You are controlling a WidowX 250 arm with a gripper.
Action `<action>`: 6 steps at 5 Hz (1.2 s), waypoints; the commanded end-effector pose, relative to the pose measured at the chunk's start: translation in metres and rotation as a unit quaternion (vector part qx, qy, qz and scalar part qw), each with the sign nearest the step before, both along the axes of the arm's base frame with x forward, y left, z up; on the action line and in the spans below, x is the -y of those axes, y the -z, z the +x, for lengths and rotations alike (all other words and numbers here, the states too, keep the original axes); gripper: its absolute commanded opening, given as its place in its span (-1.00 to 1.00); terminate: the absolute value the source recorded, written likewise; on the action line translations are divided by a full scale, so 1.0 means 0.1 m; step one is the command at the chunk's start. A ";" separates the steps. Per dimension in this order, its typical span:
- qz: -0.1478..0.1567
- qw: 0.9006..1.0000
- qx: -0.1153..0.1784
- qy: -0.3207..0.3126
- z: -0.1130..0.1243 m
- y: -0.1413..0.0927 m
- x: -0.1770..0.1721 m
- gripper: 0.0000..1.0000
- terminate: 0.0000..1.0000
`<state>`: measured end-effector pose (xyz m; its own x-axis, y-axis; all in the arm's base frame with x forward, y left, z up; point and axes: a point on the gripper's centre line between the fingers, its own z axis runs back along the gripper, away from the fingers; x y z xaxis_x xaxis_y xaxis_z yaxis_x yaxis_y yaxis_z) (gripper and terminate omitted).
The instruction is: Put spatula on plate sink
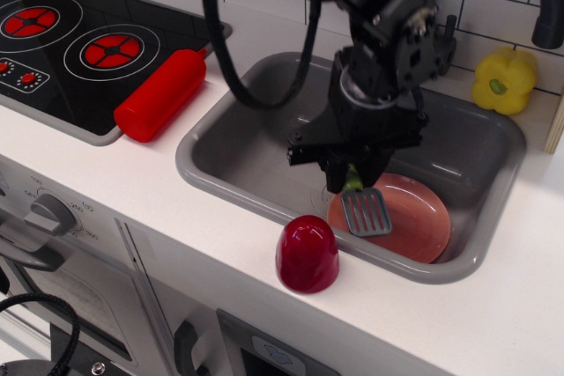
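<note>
Counter point(493, 323): one, white, carrying everything below; tiled wall behind.

Stove top point(79, 46): one, black, at the far left. Two large red burners point(113, 51) show, with smaller red marks at its left edge.

Sink point(220, 134): one, grey rectangular basin with rounded corners, set into the counter. One dark curved faucet point(423, 37) stands at its back edge, partly hidden by the arm.

Robot arm point(388, 24): one, black, reaching down into the basin from above.

Plate point(414, 217): one, salmon-pink, round, lying flat in the right half of the sink.

Red cylinder point(160, 94): one, lying on the counter between stove top and sink.

Dark red dome-shaped cup point(307, 254): one, upside down on the counter, just beside the near sink rim.

Yellow pepper point(503, 79): one, at the far right against the wall.

Gripper point(352, 165): one, clamped on the green handle of the spatula, over the left edge of the plate.

Spatula point(365, 209): one, hanging blade-down from the gripper; grey slotted blade over the plate's left portion. Whether the blade touches the plate cannot be told.

Handling note: the step in hand appears to be placement. Best done by carrying the blade a little further toward the plate's centre, lowering until it rests, then releasing, so the handle falls within the rim rather than tipping onto the sink floor.
</note>
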<state>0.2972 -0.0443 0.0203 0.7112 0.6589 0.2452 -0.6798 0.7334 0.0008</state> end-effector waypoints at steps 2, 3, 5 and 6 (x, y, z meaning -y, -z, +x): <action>-0.009 1.000 0.003 -0.030 0.26 0.03 0.23 1.00 -1.00; -0.010 1.000 0.008 -0.026 0.25 -0.03 0.20 1.00 -1.00; -0.030 0.999 0.009 -0.013 0.21 -0.45 -0.04 1.00 -1.00; -0.030 0.999 0.009 -0.013 0.21 -0.45 -0.04 1.00 -1.00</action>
<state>0.3143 -0.0388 0.0494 0.6911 0.6972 0.1906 -0.7078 0.7062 -0.0164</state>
